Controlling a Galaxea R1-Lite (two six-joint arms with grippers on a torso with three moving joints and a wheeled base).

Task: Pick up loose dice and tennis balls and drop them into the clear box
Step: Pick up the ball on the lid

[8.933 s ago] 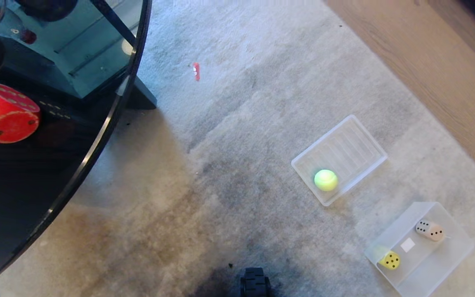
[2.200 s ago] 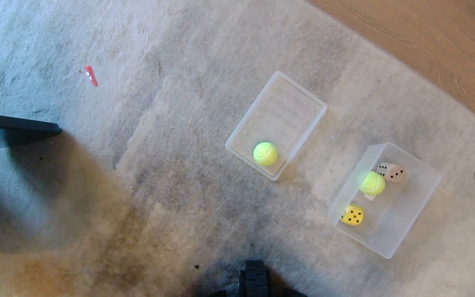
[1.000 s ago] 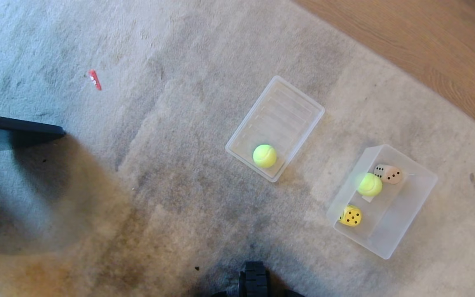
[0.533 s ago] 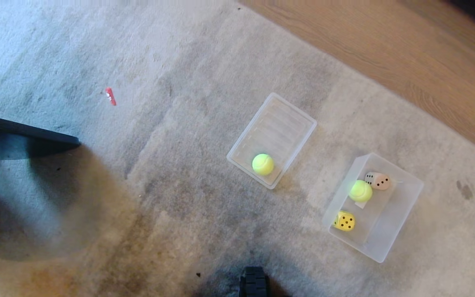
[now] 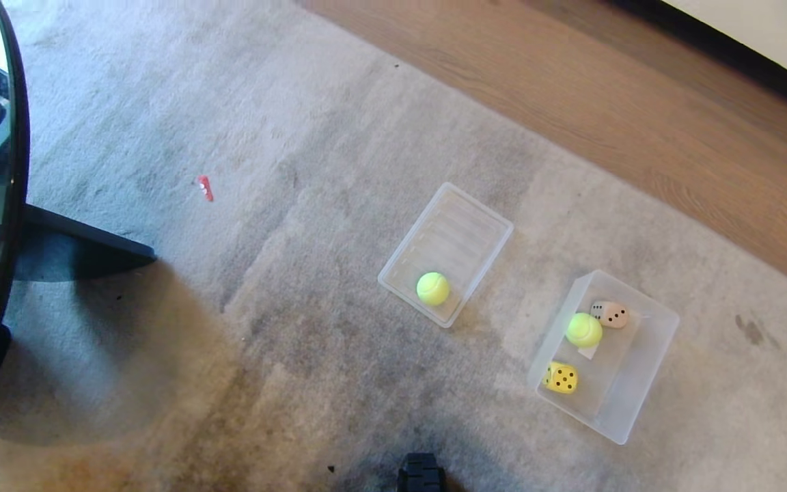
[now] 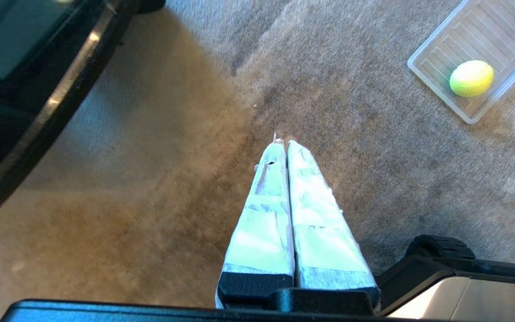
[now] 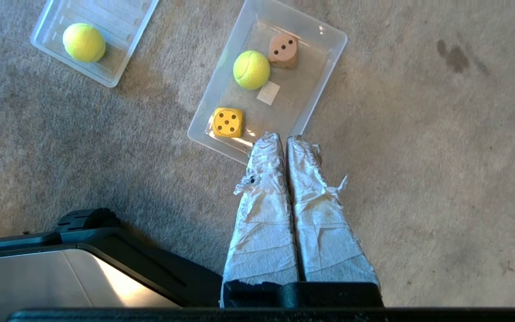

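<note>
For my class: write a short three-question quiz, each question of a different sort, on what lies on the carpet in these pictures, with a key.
1. True or false: the clear box holds two tennis balls.
2. Which is in the clear box? A) a green die B) a yellow die C) a red die
3. Fill in: the loose tennis ball lies in the shallow ridged ____.

Key
1. False: it holds one tennis ball, the yellow die and a tan die.
2. B
3. tray. Both grippers, left and right, are shut and empty.
</note>
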